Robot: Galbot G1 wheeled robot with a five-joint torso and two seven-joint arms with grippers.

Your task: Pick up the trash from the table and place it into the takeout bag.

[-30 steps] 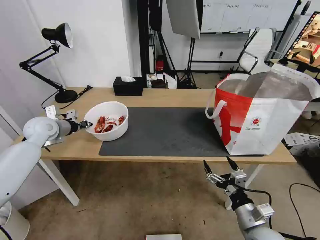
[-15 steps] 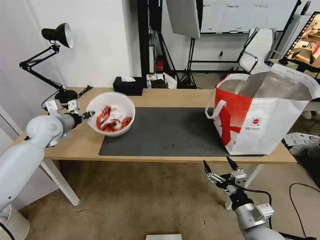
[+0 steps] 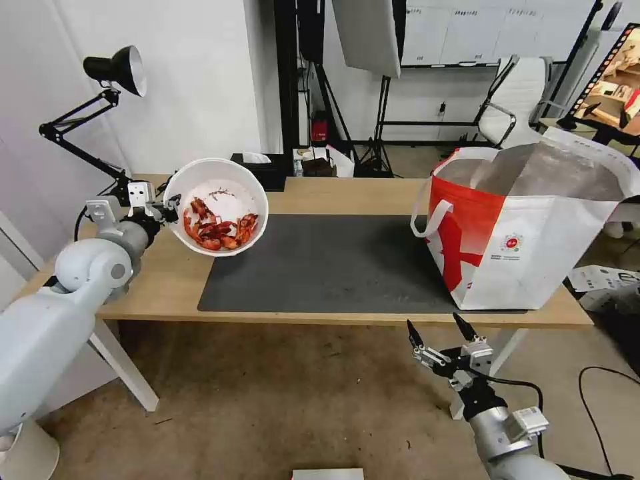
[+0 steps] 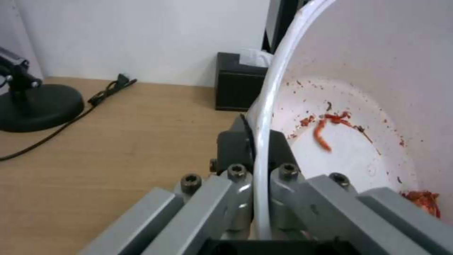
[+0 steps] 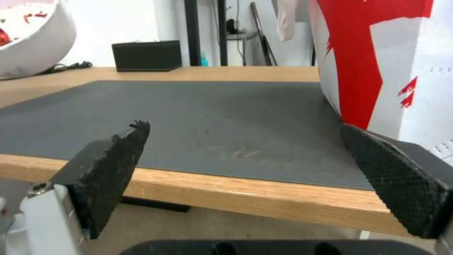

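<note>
The trash in view is a white bowl (image 3: 217,205) of red shells (image 3: 217,230), held in the air above the table's (image 3: 313,193) left part and tilted toward me. My left gripper (image 3: 170,215) is shut on its left rim; in the left wrist view the rim (image 4: 267,117) runs between the jaws of that gripper (image 4: 257,166). The white and red takeout bag (image 3: 533,233) stands open at the table's right end, foil lining showing. My right gripper (image 3: 437,329) hangs open below the table's front edge, its pads (image 5: 113,156) spread wide.
A black tissue box (image 3: 257,172) sits at the back of the table, just behind the bowl. A black desk lamp (image 3: 113,127) stands at the back left with its cord. A dark grey mat (image 3: 333,263) covers the middle. A chair and stands fill the room behind.
The bowl has been lifted off the table's left side by the left gripper, rising and tilting its opening toward me. The right arm has stayed still.
</note>
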